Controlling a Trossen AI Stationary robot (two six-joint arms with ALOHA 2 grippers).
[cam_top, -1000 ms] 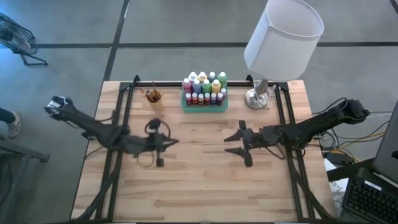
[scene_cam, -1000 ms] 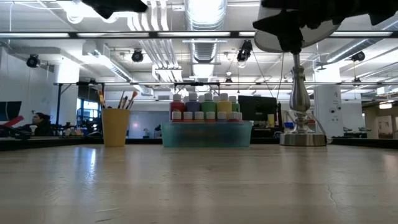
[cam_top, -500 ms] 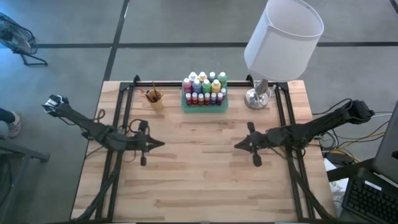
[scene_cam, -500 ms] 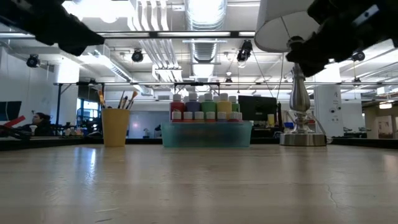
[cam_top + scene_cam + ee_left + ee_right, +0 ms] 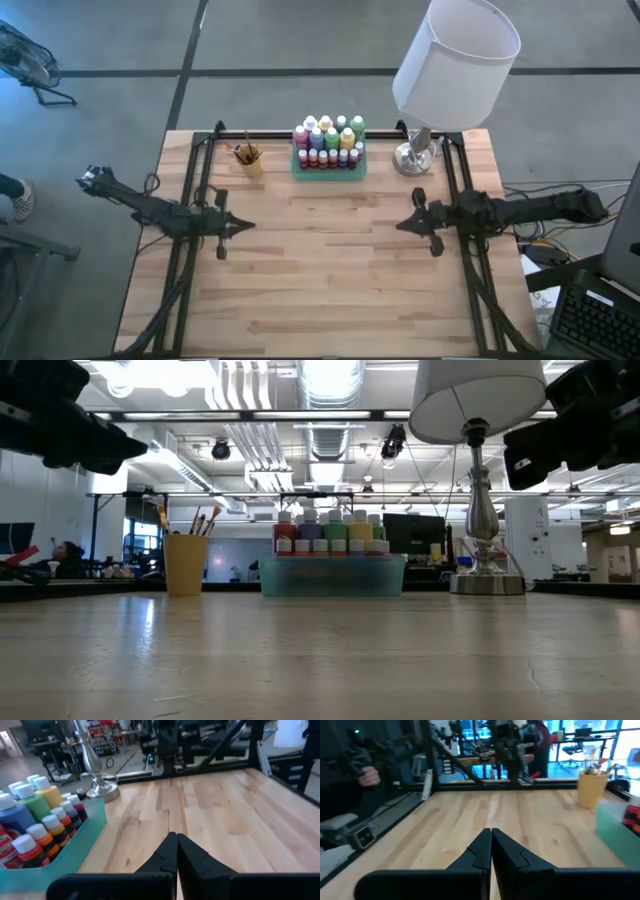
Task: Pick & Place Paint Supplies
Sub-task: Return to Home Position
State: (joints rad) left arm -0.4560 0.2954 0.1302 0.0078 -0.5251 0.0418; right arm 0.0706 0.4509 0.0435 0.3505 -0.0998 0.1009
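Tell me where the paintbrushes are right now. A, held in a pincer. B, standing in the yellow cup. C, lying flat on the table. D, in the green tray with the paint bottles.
B: the paintbrushes stick up out of the yellow cup, which stands beside the green tray.

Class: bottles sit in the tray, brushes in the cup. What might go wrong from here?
1. The lamp stands near the right gripper; a wide swing might knock it.
2. The paintbrushes stick up from the yellow cup, nearest the left gripper; a bump might tip it.
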